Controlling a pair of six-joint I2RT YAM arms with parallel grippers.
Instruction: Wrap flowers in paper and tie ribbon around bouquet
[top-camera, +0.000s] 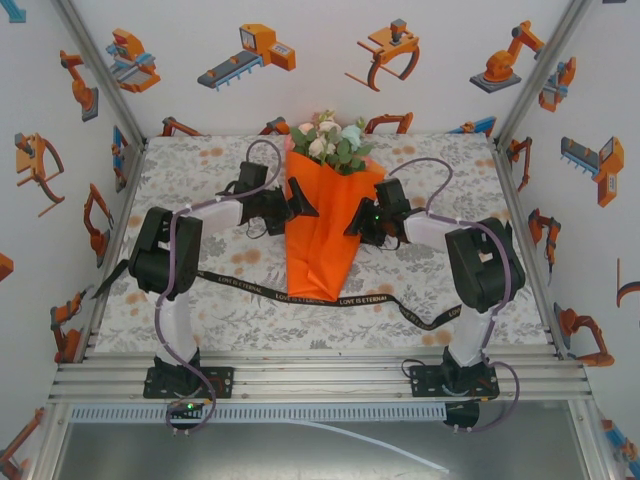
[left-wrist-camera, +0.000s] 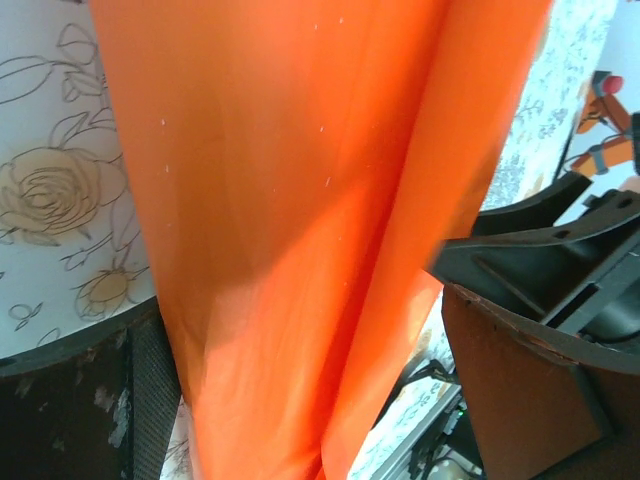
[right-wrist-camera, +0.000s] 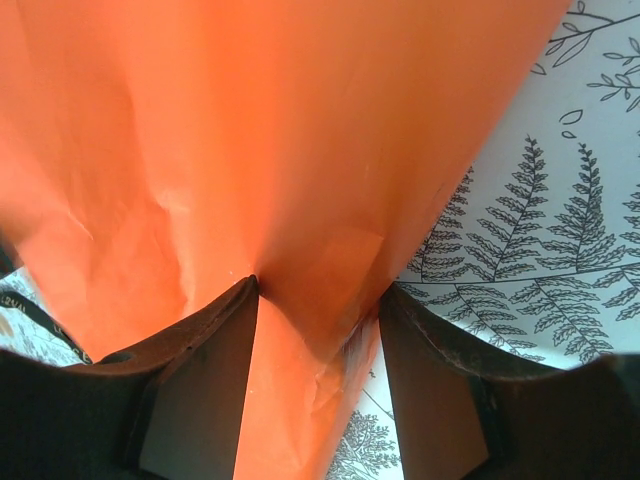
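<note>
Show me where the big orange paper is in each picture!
Top external: large orange paper sheet, middle, coned round pink-white flowers.
Left wrist: paper, wide central band.
Right wrist: paper across the top, narrowing downward.
Shared landmark: grey floral table cover beside it.

The paper (top-camera: 318, 235) is a smooth orange sheet with a soft sheen and a few fine creases. The ribbon (top-camera: 240, 284) looks like black woven satin. The table cover (top-camera: 200, 170) looks like matt printed cloth. The right gripper (right-wrist-camera: 318, 288) has dark matt plastic fingers (right-wrist-camera: 200, 400), scuffed at the edges. The rails (top-camera: 320, 372) are brushed metal.
</note>
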